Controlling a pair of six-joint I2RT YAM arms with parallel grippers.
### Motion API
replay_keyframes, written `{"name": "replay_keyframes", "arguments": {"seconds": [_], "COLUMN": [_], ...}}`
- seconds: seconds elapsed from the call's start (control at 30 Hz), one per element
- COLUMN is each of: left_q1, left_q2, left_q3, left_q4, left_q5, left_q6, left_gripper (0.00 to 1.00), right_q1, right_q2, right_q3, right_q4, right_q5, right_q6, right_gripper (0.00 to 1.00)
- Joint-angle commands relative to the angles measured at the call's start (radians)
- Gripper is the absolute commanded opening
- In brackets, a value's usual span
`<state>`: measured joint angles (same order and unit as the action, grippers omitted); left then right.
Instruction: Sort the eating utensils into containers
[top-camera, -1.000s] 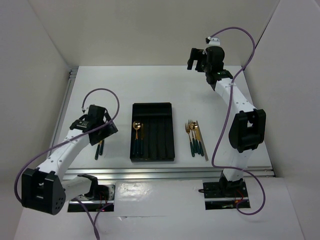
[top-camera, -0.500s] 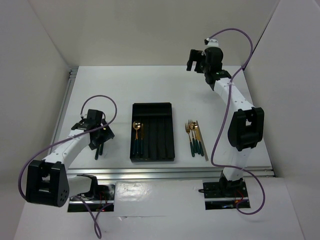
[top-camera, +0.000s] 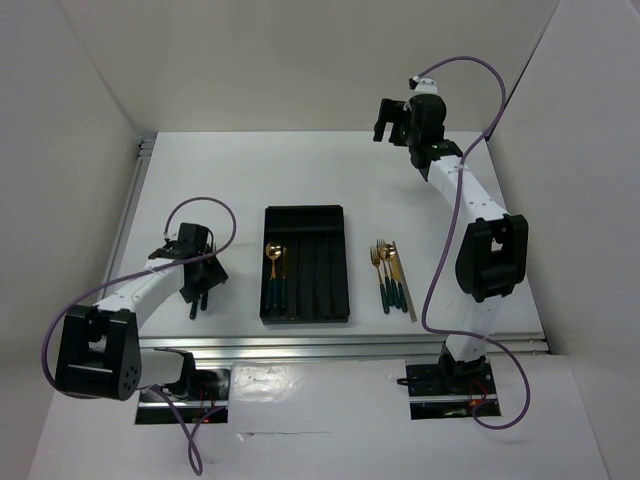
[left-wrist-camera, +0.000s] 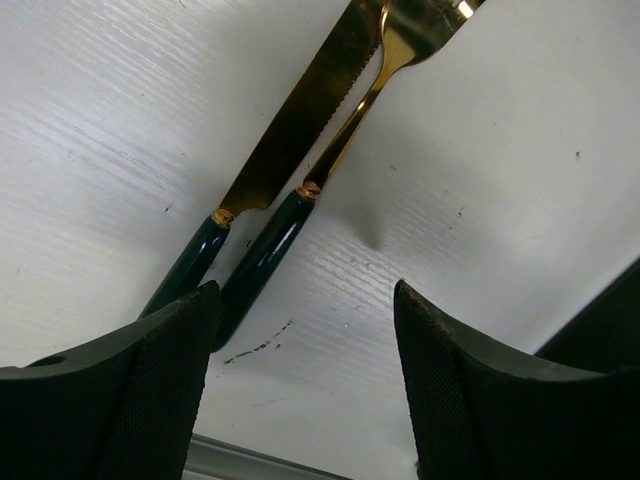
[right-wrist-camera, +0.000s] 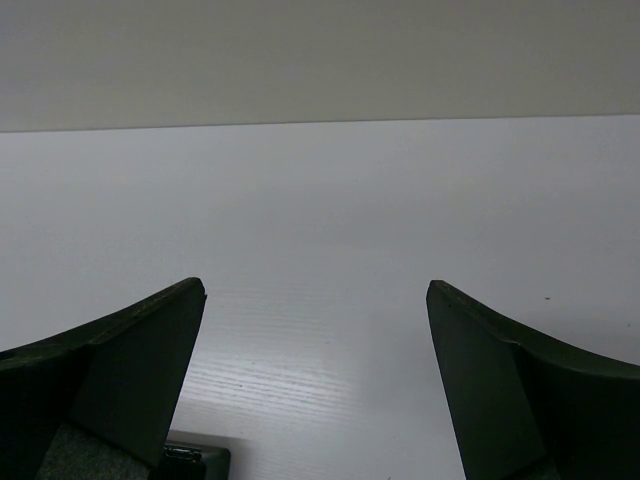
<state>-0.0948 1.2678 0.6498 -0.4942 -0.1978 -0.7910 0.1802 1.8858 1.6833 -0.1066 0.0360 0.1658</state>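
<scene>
Since the earlier frames, the left hand (top-camera: 200, 275) has been lowered and drawn back toward the near left part of the tabletop (top-camera: 240, 180), where it is now held low over two utensils lying left of the tray (top-camera: 322, 270). The right arm is seen to be almost unchanged.

From the left wrist view, the left hand (left-wrist-camera: 302, 300) is spread wide and nothing is clasped in it. A knife (left-wrist-camera: 300, 120) with a gold serrated blade and a second utensil (left-wrist-camera: 265, 260) with a slim gold neck are laid side by side, touching or nearly so. Their dark green handles are pointed toward the left finger (left-wrist-camera: 140, 390). The head of the second utensil is cut off by the edge of the view, but the start of its tines shows that it is a fork.

A gold spoon (top-camera: 271, 250) and another gold-headed piece (top-camera: 282, 265) are laid lengthwise at the left side of the black tray. To the right of the tray, forks (top-camera: 380, 262), a gold-bladed piece (top-camera: 395, 268) and a thin silver piece (top-camera: 411, 295) are grouped closely on the tabletop.

The right hand (top-camera: 388, 118) is held high above the far side, well apart from every utensil. Its fingers (right-wrist-camera: 120, 370) are parted and nothing is held between them.
</scene>
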Motion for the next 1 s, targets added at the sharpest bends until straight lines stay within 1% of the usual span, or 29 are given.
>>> {"name": "replay_keyframes", "arguments": {"seconds": [0.0,0.07,0.13,0.2,0.4,0.47,0.57,0.63,0.7,0.73,0.9,0.93,0.97], "left_q1": [0.006,0.006,0.006,0.006,0.006,0.006,0.006,-0.005,-0.017,-0.031,-0.077,-0.088,-0.088], "left_q2": [0.015,0.024,0.024,0.033,0.068,0.093,0.129,0.143,0.154,0.154,0.203,0.212,0.232], "left_q3": [-0.003,-0.003,-0.013,-0.013,-0.032,-0.032,-0.021,-0.021,-0.012,-0.012,0.011,0.022,0.022], "left_q4": [0.026,0.026,0.026,0.037,0.081,0.091,0.091,0.091,0.091,0.091,0.072,0.063,0.063], "left_q5": [-0.018,-0.031,-0.04,-0.04,0.003,0.027,0.046,0.046,0.046,0.046,0.037,0.037,0.037], "left_q6": [-0.01,-0.01,-0.01,-0.01,0.012,0.038,0.049,0.049,0.049,0.049,0.039,0.039,0.039], "left_gripper": [0.75,0.75,0.72,0.7,0.56,0.52,0.5,0.5,0.45,0.45,0.34,0.29,0.27], "right_q1": [-0.002,-0.002,-0.002,-0.002,-0.002,-0.002,-0.002,-0.002,-0.002,-0.002,-0.002,-0.002,-0.002], "right_q2": [0.001,0.001,0.01,0.01,0.01,0.01,0.01,0.01,0.01,0.01,0.01,0.01,0.01], "right_q3": [0.052,0.052,0.052,0.052,0.052,0.052,0.052,0.052,0.052,0.052,0.052,0.052,0.052], "right_q4": [0.018,0.018,0.018,0.018,0.009,0.008,0.008,0.008,0.008,0.008,0.008,0.008,0.008], "right_q5": [0.008,0.008,0.008,0.008,0.018,0.027,0.027,0.027,0.036,0.036,0.036,0.036,0.036], "right_q6": [-0.006,-0.006,-0.006,-0.006,-0.006,-0.006,-0.006,-0.006,-0.006,-0.006,-0.006,-0.006,-0.006], "right_gripper": [1.0,1.0,1.0,1.0,1.0,1.0,1.0,1.0,1.0,1.0,1.0,1.0,1.0]}}
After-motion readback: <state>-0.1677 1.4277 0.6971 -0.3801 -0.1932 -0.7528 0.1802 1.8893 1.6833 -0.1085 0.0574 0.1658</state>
